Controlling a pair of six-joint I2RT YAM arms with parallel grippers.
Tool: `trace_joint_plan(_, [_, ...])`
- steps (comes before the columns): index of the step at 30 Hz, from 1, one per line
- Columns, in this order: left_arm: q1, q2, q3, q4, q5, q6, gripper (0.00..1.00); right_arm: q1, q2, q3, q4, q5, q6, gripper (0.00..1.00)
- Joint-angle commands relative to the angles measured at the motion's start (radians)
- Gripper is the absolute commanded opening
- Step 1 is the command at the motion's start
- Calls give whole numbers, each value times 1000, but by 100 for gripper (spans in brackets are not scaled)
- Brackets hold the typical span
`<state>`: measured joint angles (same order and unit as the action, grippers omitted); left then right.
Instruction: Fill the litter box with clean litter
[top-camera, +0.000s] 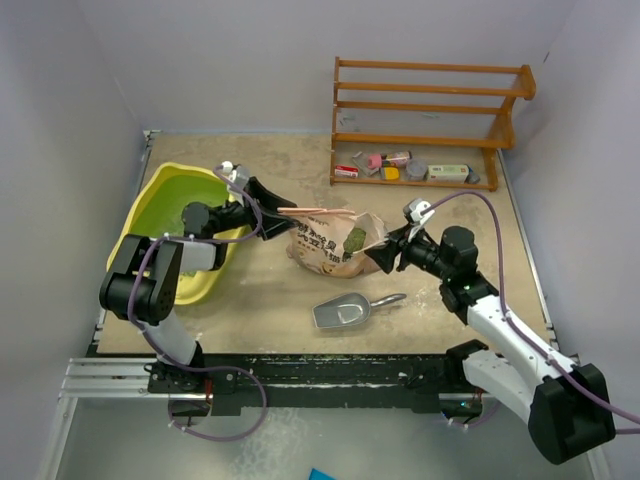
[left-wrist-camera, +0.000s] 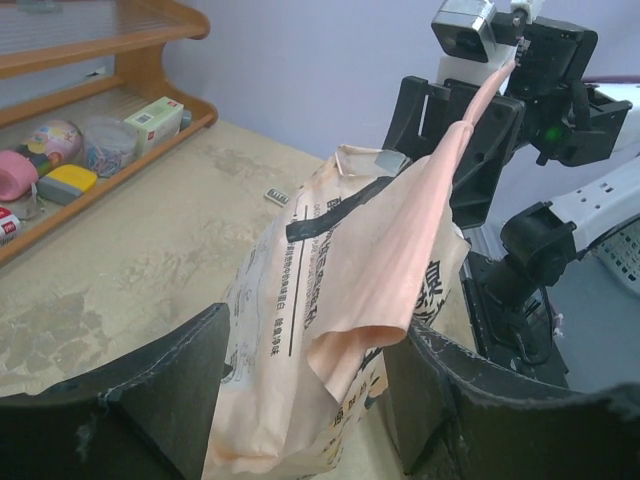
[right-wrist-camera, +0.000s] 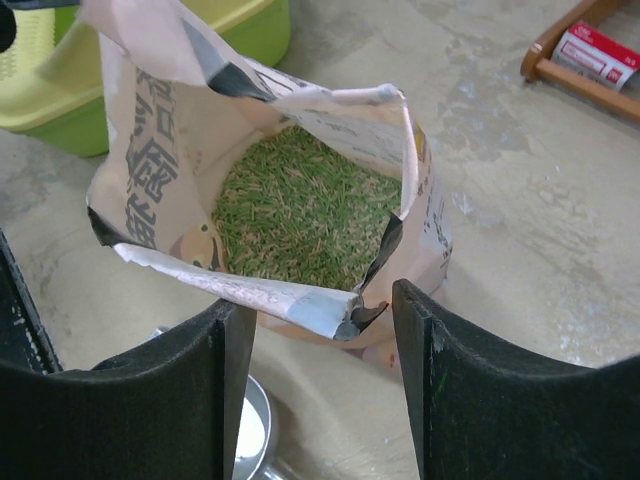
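The sandy-beige table (top-camera: 280, 300) carried everything, and a wooden rack (top-camera: 420, 140) stood along its far right edge. The litter box (top-camera: 185, 188), a yellow oval tub with a green inside, sat at the far left of the table. No granules could be made out in it from above.

The left arm reached across the tub's right rim. The left gripper (top-camera: 283, 211) was closing on the bunched upper edge of the litter bag (top-camera: 325, 250), and its wrist view showed peach paper filling the gap between the two fingers. The right gripper (top-camera: 382, 255) met the bag from the opposite side. It was still part open around the near rim, with the bag's wall loose between its fingers.

The bag stood upright on the table between the arms, just right of the litter box. It was peach-pink with black Chinese text. The clean litter (right-wrist-camera: 290, 205), pale green fine granules, lay inside the bag well below its torn rim.

A small silver metal scoop (top-camera: 345, 312) lay on the table just in front of the bag, with its handle pointing right. Several small colourful items (top-camera: 400, 165) sat on the rack's lowest shelf, too small to identify.
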<state>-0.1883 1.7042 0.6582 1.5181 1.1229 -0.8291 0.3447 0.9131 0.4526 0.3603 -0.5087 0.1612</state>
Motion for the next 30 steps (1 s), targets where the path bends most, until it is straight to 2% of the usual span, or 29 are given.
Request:
trace_joint_plan(1, [-11,3,41,131,5,-3,64,-1,10,-13,191,-46,-1,58])
trace_joint_plan(6, [-15,4,46,131,18,4,54,-2,-36,-59,253,-49,-9,57])
trace_joint_plan(9, [-17,10,44,131,19,8,46,-3,-47,-56,215,-53,-26,52])
trace_joint_plan(11, [-17,16,47,131,18,1,37,-3,-55,-57,204,-49,-23,43])
trace_joint_plan(14, [-17,26,62,130,28,-9,16,-3,-86,-65,175,-16,-12,11])
trace_joint_plan(16, [-15,35,75,130,31,-17,1,-3,-120,-78,161,15,-8,2])
trace_joint_plan(22, [-8,50,94,131,-10,-56,0,-3,-220,-62,19,110,-21,0])
trace_joint_plan(26, [2,24,70,125,-106,-54,0,-3,-233,-31,-98,213,14,0])
trace_joint_plan(30, [2,33,125,22,-86,-119,0,-3,-223,-31,-124,262,81,0])
